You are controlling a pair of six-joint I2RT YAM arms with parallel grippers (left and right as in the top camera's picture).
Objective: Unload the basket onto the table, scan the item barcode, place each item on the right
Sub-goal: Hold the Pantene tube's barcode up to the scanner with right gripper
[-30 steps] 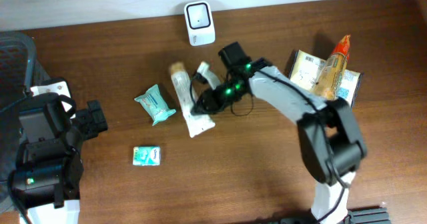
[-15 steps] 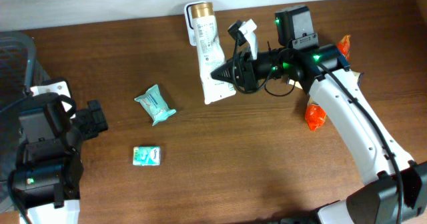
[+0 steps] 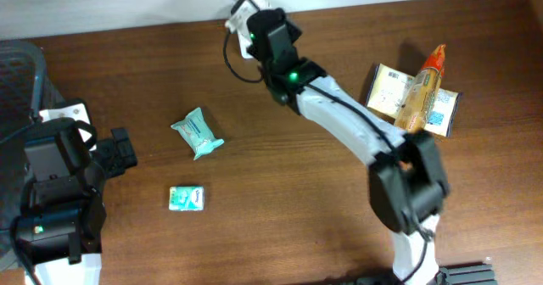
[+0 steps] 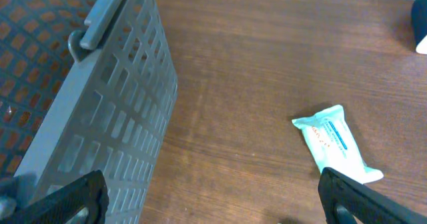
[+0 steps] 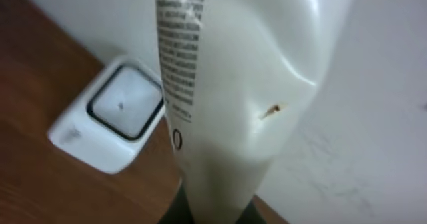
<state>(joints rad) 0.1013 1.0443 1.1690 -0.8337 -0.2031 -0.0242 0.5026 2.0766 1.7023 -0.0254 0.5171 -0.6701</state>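
A white squeeze tube point(image 5: 227, 84) with a block of small print fills the right wrist view, and my right gripper point(image 5: 213, 214) is shut on its lower end. Just below and left of it sits the white scanner point(image 5: 113, 117) with its dark-rimmed window facing up. From overhead the right gripper point(image 3: 259, 26) is at the table's back edge, the tube point(image 3: 240, 1) runs past the top of the picture, and the arm hides the scanner. No barcode shows. My left gripper point(image 4: 217, 207) hangs open over bare wood beside the basket.
A teal wipes packet point(image 3: 198, 133) and a small teal pack point(image 3: 187, 198) lie left of centre. Snack packets and a clear packet with orange ends point(image 3: 416, 94) are stacked at the right. A grey mesh basket point(image 4: 100, 117) stands by the left arm point(image 3: 59, 192).
My right arm lifted the tube off the table, swung right, then carried it to the back edge over the scanner. The left arm stayed still.
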